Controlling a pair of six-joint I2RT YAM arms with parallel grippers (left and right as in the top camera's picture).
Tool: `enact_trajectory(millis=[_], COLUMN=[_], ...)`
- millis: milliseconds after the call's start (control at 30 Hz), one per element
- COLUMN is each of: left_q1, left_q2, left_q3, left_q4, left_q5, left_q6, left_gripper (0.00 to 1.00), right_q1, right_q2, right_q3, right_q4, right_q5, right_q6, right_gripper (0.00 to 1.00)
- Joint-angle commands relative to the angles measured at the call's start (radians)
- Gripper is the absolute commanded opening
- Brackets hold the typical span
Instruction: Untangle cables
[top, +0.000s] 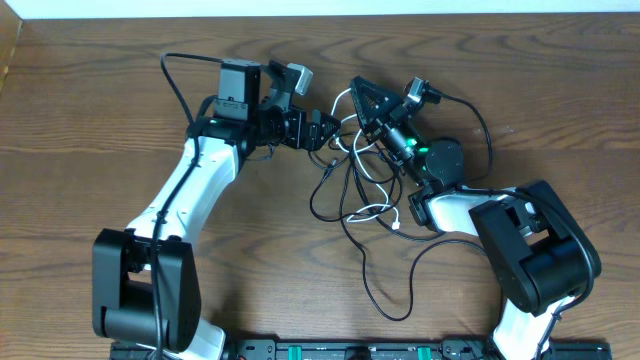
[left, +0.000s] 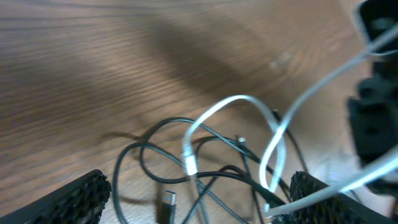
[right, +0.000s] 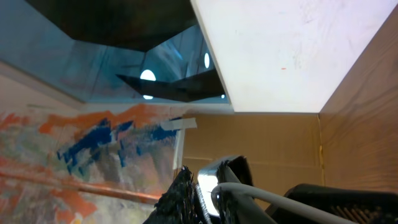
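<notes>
While tangled, cables (left: 231, 99) under left gripper (left: 199, 190)

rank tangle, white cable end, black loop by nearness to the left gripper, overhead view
1. tangle, right at the left gripper tips
2. white cable end, below the tangle
3. black loop, farthest, lowest in the view

Left fingers (left: 68, 202) gape wide while right fingers (right: 183, 198) pinch together, upturned.
</notes>
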Motion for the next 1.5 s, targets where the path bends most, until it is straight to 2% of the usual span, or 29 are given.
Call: enact_trajectory(millis=[0,233,333,800,900,1133,1200,1300,1400,1467], left_q1=[-0.032,-0.064,-0.064,-0.063,-0.064,-0.063,-0.063,-0.064,-0.064,-0.064], left_q2=[0.004,0.004,0.004,0.004,0.004,0.004,0.004,0.004,-0.004,-0.014], left_q3=[0.006,0.006,0.006,0.006,0.006,0.006,0.006,0.006,0.006,0.007], left_q4=[0.006,0.005,-0.005,-0.161,-0.181,-0.196,-0.18,-0.122,-0.041,-0.03], left_q5=[-0.185,-0.539,-0.709,-1.363,-1.446,-1.471,-1.562,-1.685,-1.765,-1.77], left_q6=[-0.006,-0.008,-0.051,-0.046,-0.047,-0.046,-0.043,0.055,0.168,0.173], left_gripper=[0.93,0.92,0.93,0.93,0.93,0.93,0.93,0.92,0.86,0.86], right_q1=[0.0,-0.001,-0.001,-0.002,-0.002,-0.002,-0.002,-0.002,-0.002,-0.002], right_q2=[-0.029,-0.029,-0.029,-0.029,-0.029,-0.029,-0.029,-0.029,-0.029,-0.029], right_q3=[0.016,0.016,0.016,0.016,0.016,0.016,0.016,0.016,0.016,0.016], right_q4=[0.014,0.017,0.017,0.017,0.017,0.017,0.008,-0.034,-0.083,-0.112], right_q5=[-0.023,-0.045,-0.045,-0.044,-0.044,-0.046,-0.054,-0.073,-0.093,-0.103], right_q6=[-0.021,-0.02,-0.02,-0.021,-0.021,-0.021,-0.022,-0.023,-0.056,-0.071], right_gripper=[0.13,0.12,0.12,0.12,0.12,0.13,0.14,0.13,0.13,0.13])
